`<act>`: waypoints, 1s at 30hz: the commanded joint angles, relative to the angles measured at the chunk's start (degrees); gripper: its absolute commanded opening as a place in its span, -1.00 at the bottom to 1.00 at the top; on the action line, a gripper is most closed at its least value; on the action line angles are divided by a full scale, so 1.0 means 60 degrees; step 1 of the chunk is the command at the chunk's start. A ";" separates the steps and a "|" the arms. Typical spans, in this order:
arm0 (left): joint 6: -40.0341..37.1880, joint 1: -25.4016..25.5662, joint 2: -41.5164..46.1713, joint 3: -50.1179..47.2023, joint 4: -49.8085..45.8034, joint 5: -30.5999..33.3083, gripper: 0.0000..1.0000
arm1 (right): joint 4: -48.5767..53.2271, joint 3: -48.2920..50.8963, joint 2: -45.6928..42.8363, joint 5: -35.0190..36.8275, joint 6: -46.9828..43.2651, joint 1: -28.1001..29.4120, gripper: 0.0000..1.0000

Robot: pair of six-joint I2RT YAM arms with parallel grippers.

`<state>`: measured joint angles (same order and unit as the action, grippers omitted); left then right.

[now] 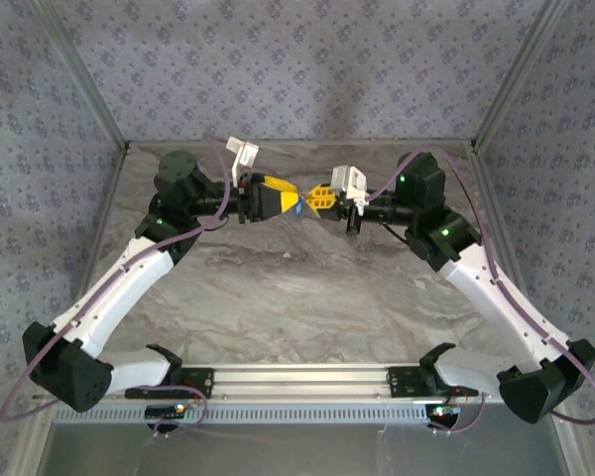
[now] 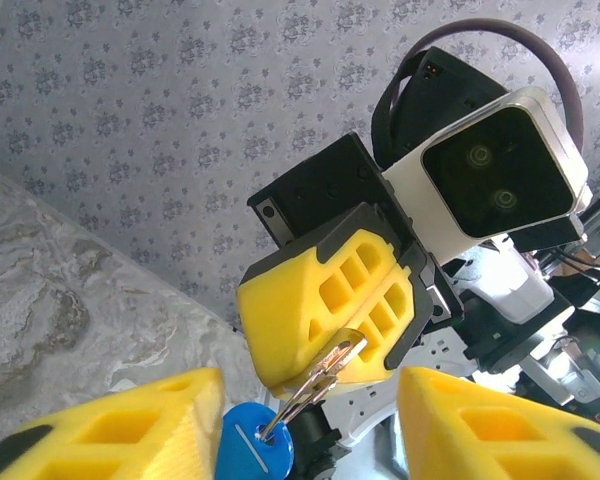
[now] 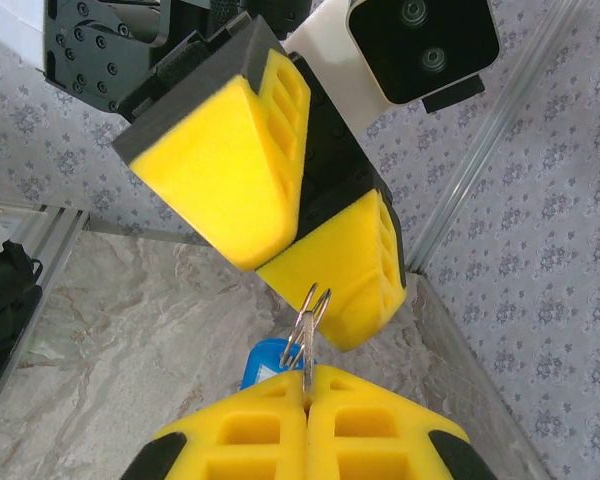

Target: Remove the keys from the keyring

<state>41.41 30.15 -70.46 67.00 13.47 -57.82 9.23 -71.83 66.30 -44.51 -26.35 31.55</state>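
Yellow foam pads face each other in the air above the grey marbled counter (image 1: 297,297), toward its far side, where the two arms meet. The right end effector (image 1: 320,197) has its pads pressed together on one end of the thin metal keyring (image 3: 308,322). The left end effector (image 1: 281,201) stands with its fingers (image 2: 130,430) spread apart on either side of the ring; whether a pad touches the ring I cannot tell. A small bright-blue key tag hangs on the keyring between the two end effectors, clear of the counter; single keys cannot be made out.
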 commanded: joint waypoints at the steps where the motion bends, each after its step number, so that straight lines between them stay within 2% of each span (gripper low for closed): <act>1: -0.0166 0.0072 0.0060 0.0274 0.0084 -0.0201 -0.12 | 0.0103 -0.0235 0.0036 -0.0059 0.0076 0.0060 -1.00; 11: -0.0207 0.0070 0.0200 0.0142 0.0041 -0.0138 -0.53 | 0.0116 -0.0266 -0.0006 0.0021 0.0070 0.0060 -1.00; 19: -0.0176 0.0028 0.0293 0.0116 0.0030 -0.0034 -0.74 | 0.0062 -0.0213 -0.0093 0.0122 0.0080 0.0059 -1.00; 22: 0.0061 -0.0040 0.0343 0.0005 0.0342 0.0024 -0.93 | -0.0004 -0.0164 -0.0128 0.0167 0.0076 0.0060 -1.00; 30: 0.0878 -0.0466 0.0449 -0.0334 0.1331 0.0224 -1.00 | -0.0076 -0.0024 -0.0245 0.0181 0.0040 0.0065 -1.00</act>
<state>44.49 29.12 -69.73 65.58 16.91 -57.84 8.91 -71.83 66.30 -42.98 -26.35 31.77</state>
